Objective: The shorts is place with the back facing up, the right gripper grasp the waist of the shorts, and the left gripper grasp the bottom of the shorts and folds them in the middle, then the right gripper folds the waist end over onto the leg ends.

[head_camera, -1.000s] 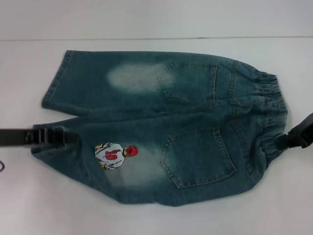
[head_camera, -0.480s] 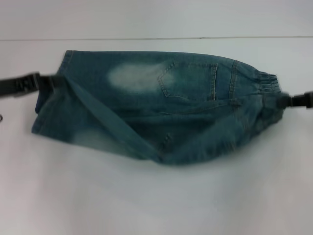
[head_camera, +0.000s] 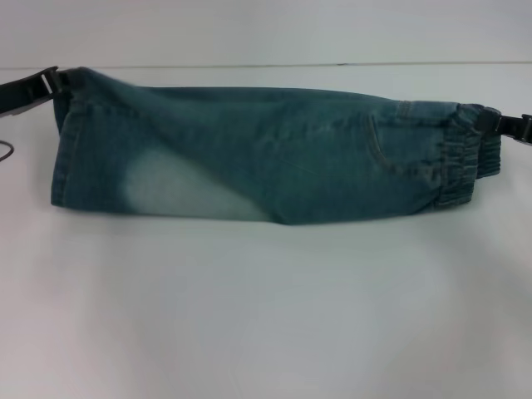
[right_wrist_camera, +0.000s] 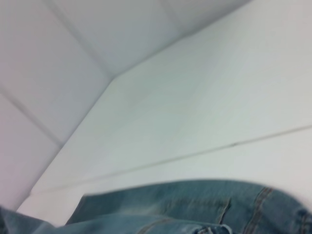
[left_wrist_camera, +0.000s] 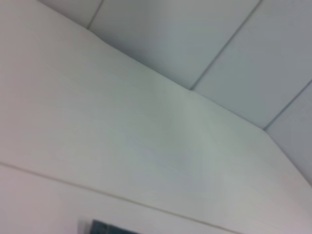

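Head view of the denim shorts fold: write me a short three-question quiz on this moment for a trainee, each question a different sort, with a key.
1. True or false: the shorts lie spread flat with both back pockets showing.
2. Which end does the right gripper hold? A) the waist B) the leg ends C) neither end
3. Fill in: the left gripper sits at the far corner of the ______ end.

Key
1. False; the shorts are folded lengthwise into a narrow band, and the embroidered figure is hidden.
2. A; it pinches the far edge of the ruched band.
3. Leg; it grips the hem corner by the table's far edge.
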Available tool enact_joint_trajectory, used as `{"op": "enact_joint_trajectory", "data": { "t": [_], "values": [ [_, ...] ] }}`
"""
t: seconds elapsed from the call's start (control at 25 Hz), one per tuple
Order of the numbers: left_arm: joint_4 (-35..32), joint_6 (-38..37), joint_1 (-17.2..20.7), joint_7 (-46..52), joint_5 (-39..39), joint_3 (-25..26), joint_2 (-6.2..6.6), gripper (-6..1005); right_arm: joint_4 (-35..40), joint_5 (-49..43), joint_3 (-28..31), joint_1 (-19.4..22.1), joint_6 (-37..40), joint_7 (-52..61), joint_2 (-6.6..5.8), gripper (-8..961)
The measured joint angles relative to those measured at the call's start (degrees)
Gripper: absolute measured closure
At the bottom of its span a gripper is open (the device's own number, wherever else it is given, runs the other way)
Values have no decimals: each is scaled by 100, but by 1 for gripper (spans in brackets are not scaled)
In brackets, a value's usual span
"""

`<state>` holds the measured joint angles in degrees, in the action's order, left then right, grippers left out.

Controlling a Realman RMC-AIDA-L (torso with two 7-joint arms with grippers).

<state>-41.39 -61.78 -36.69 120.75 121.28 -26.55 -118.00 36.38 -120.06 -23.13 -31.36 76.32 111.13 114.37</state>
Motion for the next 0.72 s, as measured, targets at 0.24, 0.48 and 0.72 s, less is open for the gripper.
{"op": "enact_joint_trajectory", "data": {
  "t": [0.24, 0.48, 0.72],
  "values": [
    [278, 1016, -266, -407, -17, -58, -112, 999, -269, 452, -21, -55, -1104, -754, 231, 901],
    [438, 1667, -508, -800, -18, -137, -249, 991, -768, 835, -53, -336, -1977, -1558, 301, 886],
    [484, 2156, -565, -841, -18, -502, -318, 984, -985, 1138, -52, -523, -2398, -2188, 348, 856]
  ]
}}
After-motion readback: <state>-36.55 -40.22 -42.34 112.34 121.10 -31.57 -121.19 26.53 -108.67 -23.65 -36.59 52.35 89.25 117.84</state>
